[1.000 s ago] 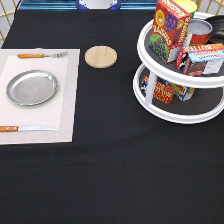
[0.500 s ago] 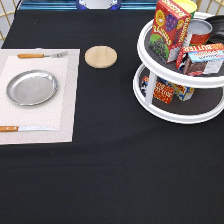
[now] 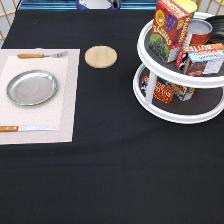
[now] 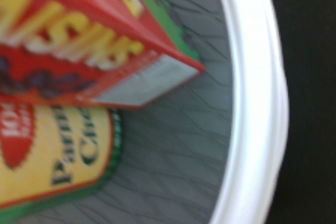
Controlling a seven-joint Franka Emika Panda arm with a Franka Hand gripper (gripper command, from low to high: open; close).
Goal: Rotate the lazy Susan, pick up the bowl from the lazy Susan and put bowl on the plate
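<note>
The white two-tier lazy Susan stands at the exterior view's right, crowded with boxes and cans. A dark glossy curved shape at the right edge of its upper tier looks like the black bowl, mostly cut off by the frame. The silver plate lies empty on a pale placemat at the exterior view's left. The gripper does not show in the exterior view. The wrist view looks closely at the lazy Susan's white rim and grey tray surface; no bowl shows there.
A red raisin box and a red can stand on the upper tier; the box also shows in the wrist view beside a yellow-green container. A wooden coaster, fork and knife lie near the plate.
</note>
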